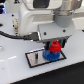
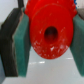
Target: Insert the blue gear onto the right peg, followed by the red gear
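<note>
In the exterior view my gripper point(image 1: 54, 46) is shut on the red gear point(image 1: 54, 47), a small red disc held just above the blue gear point(image 1: 51, 54). The blue gear lies on the grey black-rimmed plate point(image 1: 34, 58), and the right peg is hidden under the gears. A thin dark pin point(image 1: 37, 57) stands on the plate toward the exterior view's left. In the wrist view the red gear point(image 2: 49, 31) fills the frame, its dark centre hole visible, clamped between the two teal finger pads point(image 2: 21, 47).
The white arm body point(image 1: 45, 17) and a black cable point(image 1: 12, 36) hang over the plate. The plate rests on a white table point(image 1: 15, 72).
</note>
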Robot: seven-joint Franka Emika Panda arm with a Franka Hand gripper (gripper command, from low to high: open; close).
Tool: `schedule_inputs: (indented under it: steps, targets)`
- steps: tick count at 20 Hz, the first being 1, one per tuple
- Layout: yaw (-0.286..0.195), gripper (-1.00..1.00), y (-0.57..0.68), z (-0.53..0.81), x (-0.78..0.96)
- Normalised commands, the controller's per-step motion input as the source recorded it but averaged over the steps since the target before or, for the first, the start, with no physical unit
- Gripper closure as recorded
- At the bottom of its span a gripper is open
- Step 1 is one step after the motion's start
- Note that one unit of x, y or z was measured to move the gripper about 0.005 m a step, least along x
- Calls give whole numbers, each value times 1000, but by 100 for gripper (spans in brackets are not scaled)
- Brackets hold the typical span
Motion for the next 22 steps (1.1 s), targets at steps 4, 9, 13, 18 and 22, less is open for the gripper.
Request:
schedule_inputs:
  steps: [4, 9, 13, 18, 22]
  targets:
    - [0, 100, -172, 251, -195]
    - [0, 100, -48, -4, 152]
    - [0, 100, -90, -63, 254]
    - [0, 100, -62, -153, 260]
    - [0, 100, -104, -211, 183]
